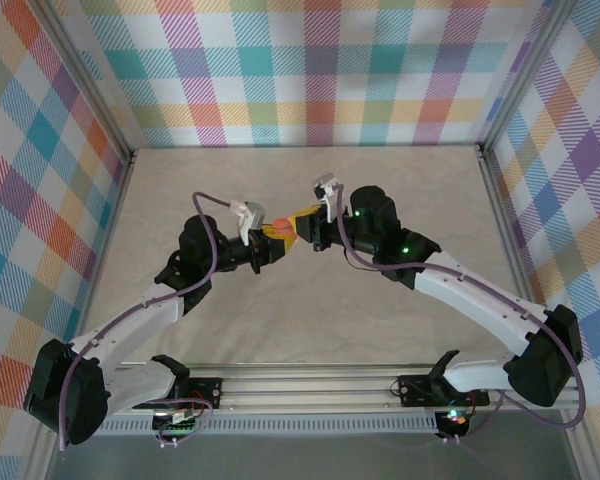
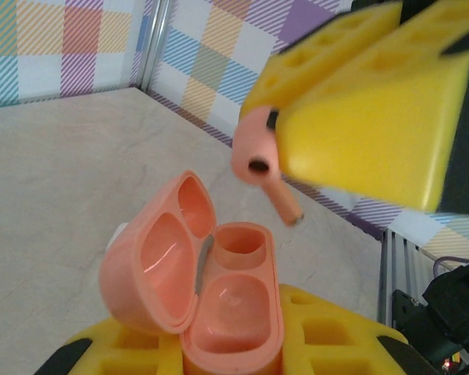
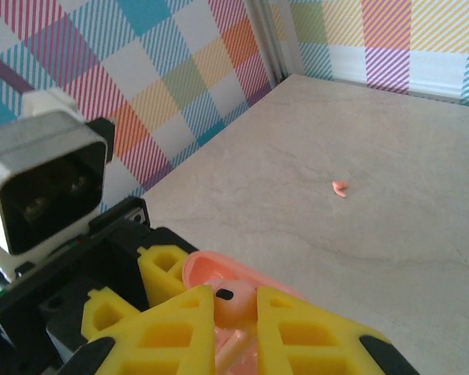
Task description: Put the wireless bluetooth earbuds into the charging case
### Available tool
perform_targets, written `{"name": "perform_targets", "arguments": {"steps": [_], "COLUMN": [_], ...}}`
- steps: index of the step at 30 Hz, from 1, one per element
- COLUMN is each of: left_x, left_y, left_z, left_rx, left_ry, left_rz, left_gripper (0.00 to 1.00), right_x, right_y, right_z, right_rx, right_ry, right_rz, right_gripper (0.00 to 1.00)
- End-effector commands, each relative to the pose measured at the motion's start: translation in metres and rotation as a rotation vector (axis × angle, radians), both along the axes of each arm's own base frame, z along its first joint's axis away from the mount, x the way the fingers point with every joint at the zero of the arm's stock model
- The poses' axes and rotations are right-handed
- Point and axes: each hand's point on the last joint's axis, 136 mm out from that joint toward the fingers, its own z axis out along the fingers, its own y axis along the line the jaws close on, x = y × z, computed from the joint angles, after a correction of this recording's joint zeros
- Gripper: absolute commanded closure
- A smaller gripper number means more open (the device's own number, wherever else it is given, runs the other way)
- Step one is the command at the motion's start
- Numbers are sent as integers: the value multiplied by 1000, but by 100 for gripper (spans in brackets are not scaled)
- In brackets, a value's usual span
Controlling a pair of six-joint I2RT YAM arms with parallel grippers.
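earbud (image 2: 258, 152) in right pincer (image 2: 272, 117), small gap above open case (image 2: 234, 308) rim

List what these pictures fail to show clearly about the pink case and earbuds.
- Left wrist view: the bottom edge and the left gripper cut off the base of the pink case; the held earbud is blurred.
- Right wrist view: the right gripper hides most of the case; the loose earbud is too small to tell its pose.
- Top view: the case is a tiny blob between the grippers; the held earbud cannot be told from it.
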Motion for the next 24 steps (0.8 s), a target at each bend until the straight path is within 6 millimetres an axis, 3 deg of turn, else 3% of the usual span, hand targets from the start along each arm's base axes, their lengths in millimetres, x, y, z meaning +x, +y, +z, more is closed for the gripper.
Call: {"name": "perform_targets", "arguments": {"steps": [1,24], "left_x": [-4,-17], "left_y": [-4,-6], "left_z": [25,30], "left_rx": [-44,-64], "left_ry": [-59,-57], "left_rz": [-25,-75], "left_gripper": [100,100], "right_x": [-3,-9], "right_y": [3,0], "right_z": [4,5], "right_rx": [-3,-62], "right_ry": [-62,-240], "right_rz": [30,81], "right_gripper": [85,86]}}
